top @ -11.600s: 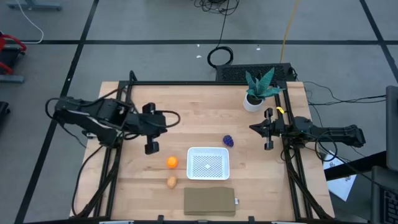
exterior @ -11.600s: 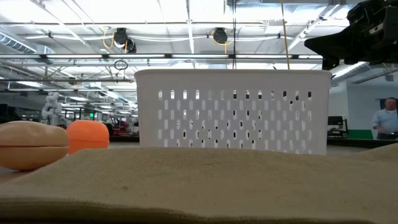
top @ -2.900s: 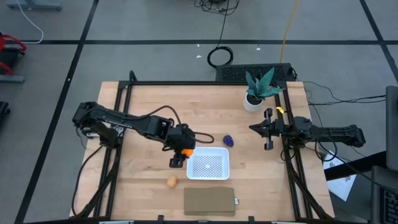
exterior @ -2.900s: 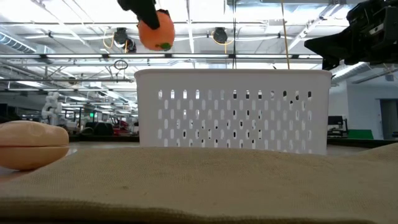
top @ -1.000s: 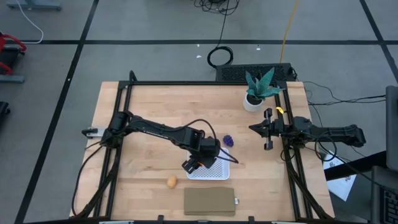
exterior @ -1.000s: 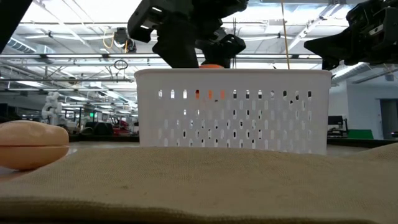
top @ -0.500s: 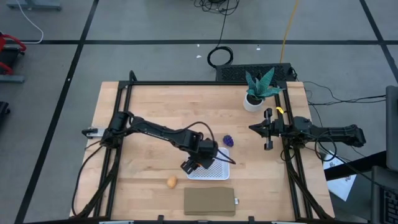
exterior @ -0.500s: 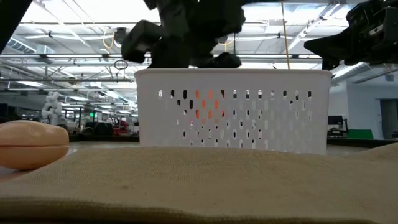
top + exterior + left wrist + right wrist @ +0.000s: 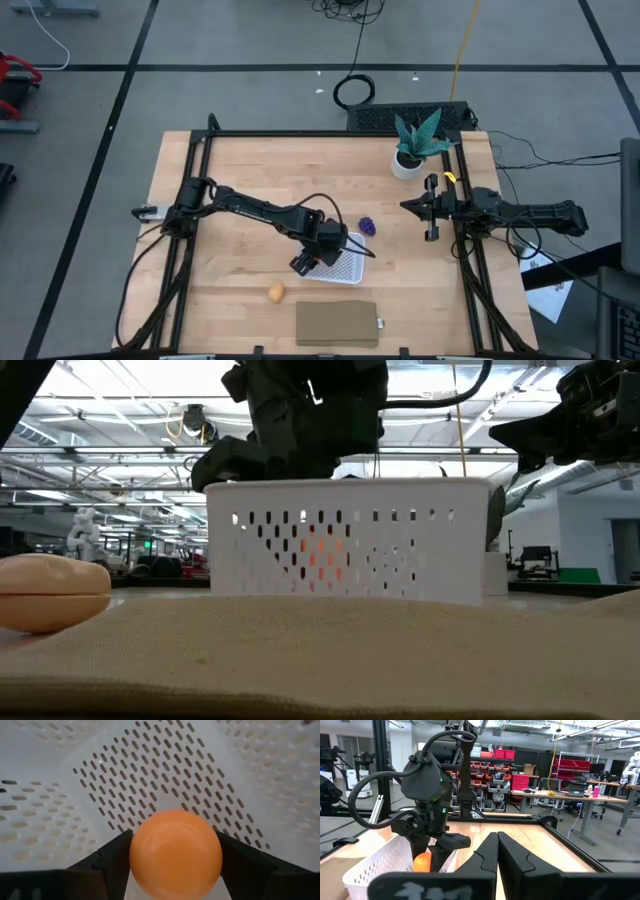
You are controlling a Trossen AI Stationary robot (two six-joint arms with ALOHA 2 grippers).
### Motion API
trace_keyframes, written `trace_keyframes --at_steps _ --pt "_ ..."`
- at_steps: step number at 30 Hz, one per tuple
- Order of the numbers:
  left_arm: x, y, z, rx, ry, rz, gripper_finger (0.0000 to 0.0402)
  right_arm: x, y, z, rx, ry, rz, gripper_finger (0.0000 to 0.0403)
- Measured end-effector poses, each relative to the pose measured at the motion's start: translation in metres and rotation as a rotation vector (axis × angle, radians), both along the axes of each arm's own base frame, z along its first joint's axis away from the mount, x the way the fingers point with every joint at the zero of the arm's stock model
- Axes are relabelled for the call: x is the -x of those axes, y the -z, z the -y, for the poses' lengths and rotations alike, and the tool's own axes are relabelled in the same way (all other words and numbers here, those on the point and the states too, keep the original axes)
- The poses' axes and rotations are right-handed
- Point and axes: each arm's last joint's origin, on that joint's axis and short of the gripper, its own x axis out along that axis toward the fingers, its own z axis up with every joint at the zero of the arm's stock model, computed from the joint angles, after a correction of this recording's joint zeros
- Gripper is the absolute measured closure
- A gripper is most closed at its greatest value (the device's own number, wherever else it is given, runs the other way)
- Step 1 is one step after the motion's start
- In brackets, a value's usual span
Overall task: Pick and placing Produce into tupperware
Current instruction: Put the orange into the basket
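The white perforated tupperware [image 9: 345, 264] stands at the table's middle. My left gripper [image 9: 325, 252] reaches down into it, shut on the bright orange produce [image 9: 175, 853], which shows through the wall slots [image 9: 318, 554]. A tan-brown piece [image 9: 276, 292] lies on the wood left of the container. A dark purple piece [image 9: 367, 226] lies just beyond it. My right gripper [image 9: 432, 210] waits shut over the table's right side, nothing in it. My left gripper pinches the orange produce at its two opposite sides [image 9: 135, 851] between its two fingers [image 9: 114, 860]. The fingers come from above, pointing down into the tupperware [image 9: 380, 865]. Whether the piece rests on the perforated floor [image 9: 150, 775], I cannot tell.
A flat brown pad [image 9: 338, 323] lies near the front edge, just before the container. A green potted plant [image 9: 415, 145] stands at the far right. Black frame rails [image 9: 190, 240] run along both table sides. Bare wood lies to the far left.
My left gripper has gone down into the tupperware with the orange produce, which now shows lower behind the wall slots. The tupperware has slid and turned a little on the table.
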Motion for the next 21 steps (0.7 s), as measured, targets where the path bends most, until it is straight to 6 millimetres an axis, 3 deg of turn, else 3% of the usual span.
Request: trace_keyframes --at_steps 21 --pt "-0.0091 0.001 -0.0011 -0.032 -0.112 0.077 0.0149 0.0 0.0 0.0 0.0 0.0 0.0 0.0403"
